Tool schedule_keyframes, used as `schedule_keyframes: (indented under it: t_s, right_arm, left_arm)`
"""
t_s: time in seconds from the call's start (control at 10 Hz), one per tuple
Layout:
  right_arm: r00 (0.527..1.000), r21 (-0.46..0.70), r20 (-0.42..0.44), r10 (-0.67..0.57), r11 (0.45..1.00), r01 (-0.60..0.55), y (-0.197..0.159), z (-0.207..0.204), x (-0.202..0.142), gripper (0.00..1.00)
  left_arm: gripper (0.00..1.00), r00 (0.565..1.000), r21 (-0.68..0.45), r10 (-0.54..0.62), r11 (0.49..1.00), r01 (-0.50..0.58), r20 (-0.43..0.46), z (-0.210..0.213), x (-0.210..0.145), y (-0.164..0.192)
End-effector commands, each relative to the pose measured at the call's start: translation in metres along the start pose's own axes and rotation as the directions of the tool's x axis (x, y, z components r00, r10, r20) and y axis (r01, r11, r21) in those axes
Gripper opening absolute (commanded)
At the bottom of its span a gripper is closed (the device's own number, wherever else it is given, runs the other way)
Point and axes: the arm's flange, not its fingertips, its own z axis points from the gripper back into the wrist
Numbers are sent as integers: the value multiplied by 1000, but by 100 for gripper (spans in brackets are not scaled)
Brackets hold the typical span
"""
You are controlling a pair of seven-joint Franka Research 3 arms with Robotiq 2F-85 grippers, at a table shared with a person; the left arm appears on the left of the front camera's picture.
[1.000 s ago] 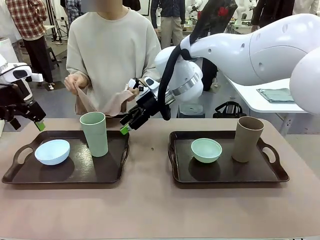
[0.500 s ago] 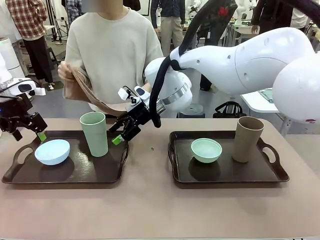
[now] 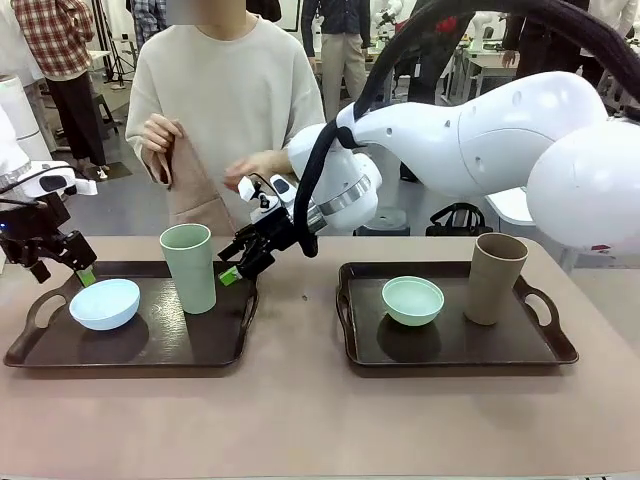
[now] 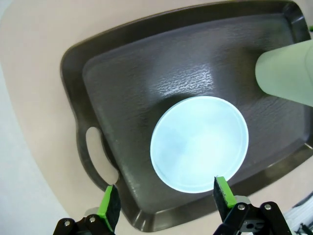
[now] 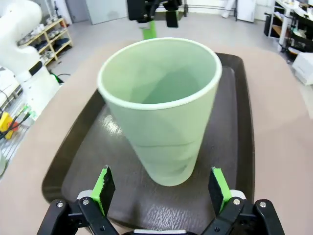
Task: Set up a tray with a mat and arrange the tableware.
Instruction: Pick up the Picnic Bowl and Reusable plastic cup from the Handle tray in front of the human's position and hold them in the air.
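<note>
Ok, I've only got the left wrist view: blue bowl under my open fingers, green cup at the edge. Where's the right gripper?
Observer: The right gripper is open beside the light green cup, on the side facing the second tray.
Operator: Touching it?
Observer: No; in the right wrist view the cup stands ahead of the pads, gaps either side.
Operator: And the person?
Observer: One hand holds up a brown cloth beyond the left tray.
</note>
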Motion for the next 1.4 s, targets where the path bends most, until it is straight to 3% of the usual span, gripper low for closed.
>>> schedule_keyframes:
  t_s: [0.0, 0.5, 1.3]
  right_arm:
    - [1000, -14, 9, -22, 1000, 22, -6, -19, 5, 100]
    - [1000, 73, 11, 5, 997, -5, -12, -45, 16, 100]
    - [999, 111, 30, -29, 994, 26, -36, -77, 15, 100]
  left_arm:
    - [100, 999, -4, -31, 1000, 31, 19, -10, -2, -2]
    - [100, 1000, 19, 12, 1000, -12, -17, -31, 11, 9]
    - [100, 998, 5, 20, 1000, -20, -54, -52, 17, 10]
